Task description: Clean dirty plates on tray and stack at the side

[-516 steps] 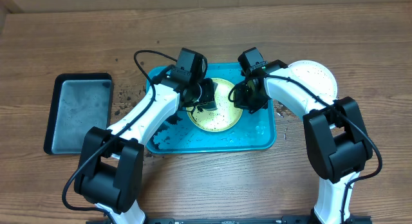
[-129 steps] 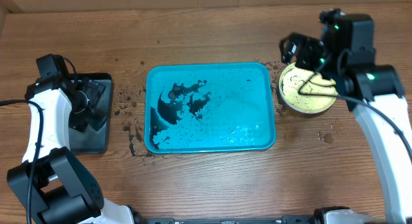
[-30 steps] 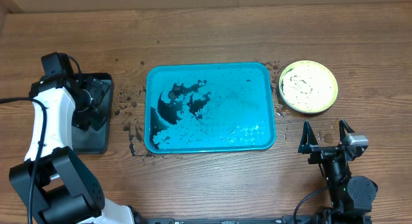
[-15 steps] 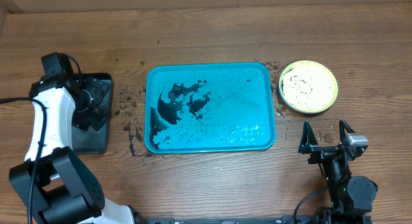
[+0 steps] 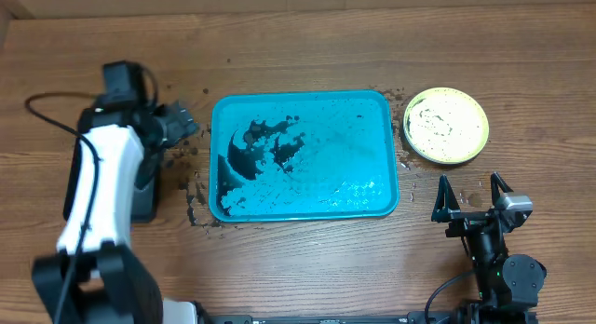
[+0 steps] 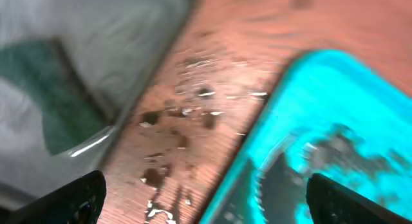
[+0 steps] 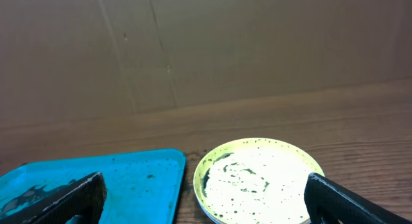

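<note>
Lime-rimmed plate (image 5: 447,126) lay right of the tray (image 5: 354,138); left claw (image 6: 212,198) wide, empty, left of tray; right claw (image 5: 468,184) wide, empty, off tray's near-right corner.

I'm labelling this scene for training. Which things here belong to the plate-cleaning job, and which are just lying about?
Job: teal tray, soiled; lime-rimmed plate, speckled, on the table right of that tray.
Lying about: grey tray at the left; dirt crumbs on the table between the two trays.
</note>
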`<state>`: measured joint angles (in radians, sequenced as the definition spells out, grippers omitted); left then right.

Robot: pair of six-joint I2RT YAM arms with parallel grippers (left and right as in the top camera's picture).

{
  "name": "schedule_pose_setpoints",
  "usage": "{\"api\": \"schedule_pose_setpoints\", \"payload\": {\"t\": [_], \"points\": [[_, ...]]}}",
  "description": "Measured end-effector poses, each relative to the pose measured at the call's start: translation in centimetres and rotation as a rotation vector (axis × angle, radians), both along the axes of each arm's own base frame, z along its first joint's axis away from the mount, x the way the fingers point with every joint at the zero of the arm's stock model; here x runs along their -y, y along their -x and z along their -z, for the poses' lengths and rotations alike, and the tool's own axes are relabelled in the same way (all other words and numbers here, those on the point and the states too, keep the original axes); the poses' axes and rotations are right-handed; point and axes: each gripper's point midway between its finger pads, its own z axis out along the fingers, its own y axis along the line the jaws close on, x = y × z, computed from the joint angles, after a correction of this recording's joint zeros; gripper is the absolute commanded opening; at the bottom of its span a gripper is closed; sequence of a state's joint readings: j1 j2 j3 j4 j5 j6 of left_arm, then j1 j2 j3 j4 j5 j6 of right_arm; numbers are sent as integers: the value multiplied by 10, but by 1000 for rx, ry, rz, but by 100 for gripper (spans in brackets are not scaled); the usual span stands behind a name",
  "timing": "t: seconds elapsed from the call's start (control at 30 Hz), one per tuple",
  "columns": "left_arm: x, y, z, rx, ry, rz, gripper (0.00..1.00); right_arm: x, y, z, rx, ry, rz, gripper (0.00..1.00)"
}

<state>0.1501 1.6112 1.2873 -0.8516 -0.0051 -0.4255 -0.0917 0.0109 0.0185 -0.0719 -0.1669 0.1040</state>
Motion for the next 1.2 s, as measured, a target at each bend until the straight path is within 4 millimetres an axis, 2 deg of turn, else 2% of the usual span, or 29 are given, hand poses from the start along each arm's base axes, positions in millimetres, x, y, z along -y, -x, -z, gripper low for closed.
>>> {"api": "schedule_pose_setpoints", "payload": {"t": [0.1,0.23,0.33,0.4,0.6,0.8,1.03,1.2], "points": [[20,0,-36,94,-65,106,100,0,0,0,-1,0,0,100],[32,14,-83,227,-148,214,100,0,0,0,0,0,0,100],[34,35,-94,271,-182,248,100,0,0,0,0,0,0,100],[34,51,-93,290,-196,257,100,0,0,0,0,0,0,100],[34,94,-65,351,-222,264,100,0,0,0,-1,0,0,100],[35,108,-47,504,-269,273,100,0,0,0,-1,0,0,100],[35,118,-40,762,-340,265,100,0,0,0,-1,0,2,100],[35,124,-39,858,-365,256,100,0,0,0,-1,0,2,100]]}}
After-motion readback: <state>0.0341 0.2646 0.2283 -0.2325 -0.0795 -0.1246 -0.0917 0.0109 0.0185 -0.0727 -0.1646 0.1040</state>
